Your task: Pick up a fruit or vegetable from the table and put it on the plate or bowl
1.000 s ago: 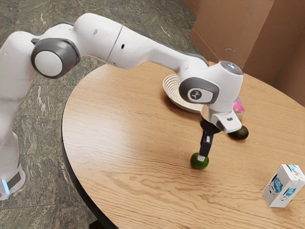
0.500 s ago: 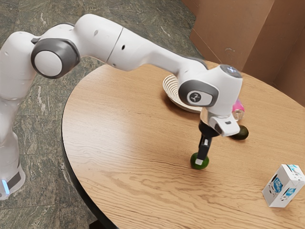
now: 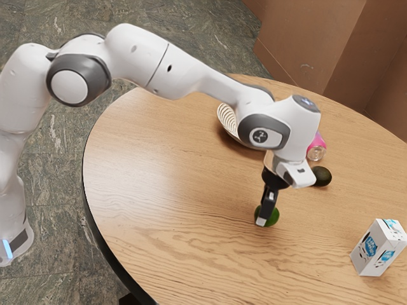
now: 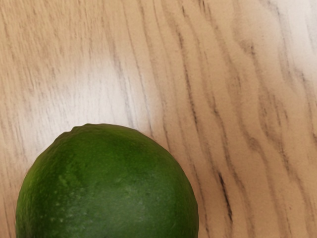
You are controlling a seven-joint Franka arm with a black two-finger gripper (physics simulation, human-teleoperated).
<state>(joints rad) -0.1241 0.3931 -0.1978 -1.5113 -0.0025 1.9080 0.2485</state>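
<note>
Presently, claw (image 3: 266, 218) low over lime (image 3: 275, 218) on counter (image 3: 159, 190).
Lime rests on the wood; whether the claw is clamped cannot be told.

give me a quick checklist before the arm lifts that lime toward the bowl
1. Gripper down at the lime: ok, the wrist view shows the lime right under the hand.
2. Firm grasp on the lime: cannot tell.
3. Lime resting on the table: ok, not yet lifted.
4. Avocado and pink container apart from the lime: ok.
5. Bowl free to receive it: cannot tell, the arm covers most of it.
</note>
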